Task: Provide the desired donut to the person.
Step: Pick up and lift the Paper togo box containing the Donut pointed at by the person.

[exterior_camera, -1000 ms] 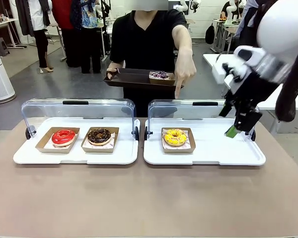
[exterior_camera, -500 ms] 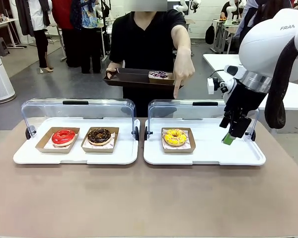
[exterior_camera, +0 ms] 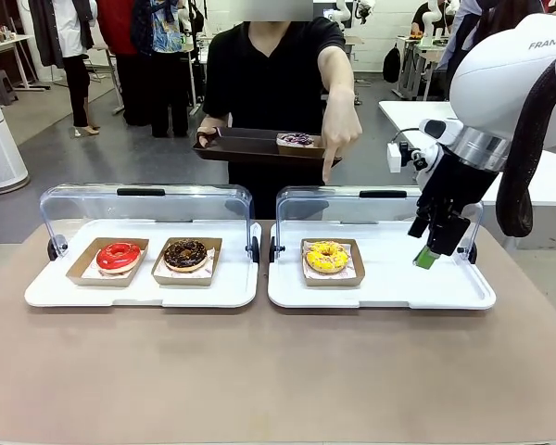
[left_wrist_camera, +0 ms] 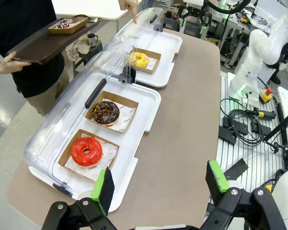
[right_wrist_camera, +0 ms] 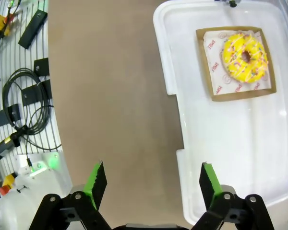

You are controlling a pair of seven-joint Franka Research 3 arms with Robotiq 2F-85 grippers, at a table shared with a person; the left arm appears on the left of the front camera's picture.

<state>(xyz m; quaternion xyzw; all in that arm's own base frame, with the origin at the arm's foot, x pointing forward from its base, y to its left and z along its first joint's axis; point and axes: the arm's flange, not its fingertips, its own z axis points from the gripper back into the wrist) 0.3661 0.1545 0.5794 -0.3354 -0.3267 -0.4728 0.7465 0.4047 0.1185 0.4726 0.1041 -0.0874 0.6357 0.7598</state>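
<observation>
The person (exterior_camera: 273, 74) is pointing a hand (exterior_camera: 338, 139) straight down at the yellow donut (exterior_camera: 326, 256), which is sitting on the right white tray (exterior_camera: 389, 292) (clear lid (exterior_camera: 371, 209) standing open behind it). The right fingers (right_wrist_camera: 96, 184) are hovering spread wide over that tray's bare end, well apart from the donut, holding nothing. The left fingers (left_wrist_camera: 104, 189) are hanging spread and empty high up, well away from the red donut (left_wrist_camera: 86, 151).

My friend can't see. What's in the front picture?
A person in black points at the yellow donut on the right tray, holding a brown tray with a purple donut. The right claw hovers nearby; a red donut and a chocolate donut sit left.
</observation>
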